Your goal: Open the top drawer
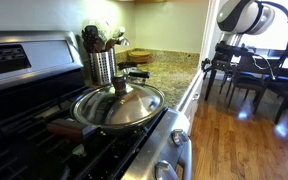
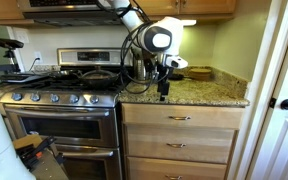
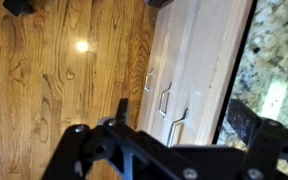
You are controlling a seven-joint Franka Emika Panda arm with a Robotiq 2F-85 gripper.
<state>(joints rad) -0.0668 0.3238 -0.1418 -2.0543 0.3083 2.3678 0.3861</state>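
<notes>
The top drawer (image 2: pixel 179 117) is the uppermost of three light fronts under the granite counter, right of the stove. It is closed, so its inside is hidden. Its metal handle (image 3: pixel 178 122) shows in the wrist view, closest to the counter edge. My gripper (image 2: pixel 164 86) hangs from the arm just above the counter's front edge, over the left part of the drawer, not touching it. In the wrist view its black fingers (image 3: pixel 164 138) are spread apart with nothing between them. It looks down along the drawer fronts to the wood floor.
The steel stove (image 2: pixel 59 110) with knobs stands beside the cabinet. A lidded pan (image 1: pixel 119 105) and a utensil holder (image 1: pixel 102 62) sit on the stove side. The granite counter (image 2: pixel 209 92) holds small items at the back. Chairs (image 1: pixel 254 80) stand on the wood floor.
</notes>
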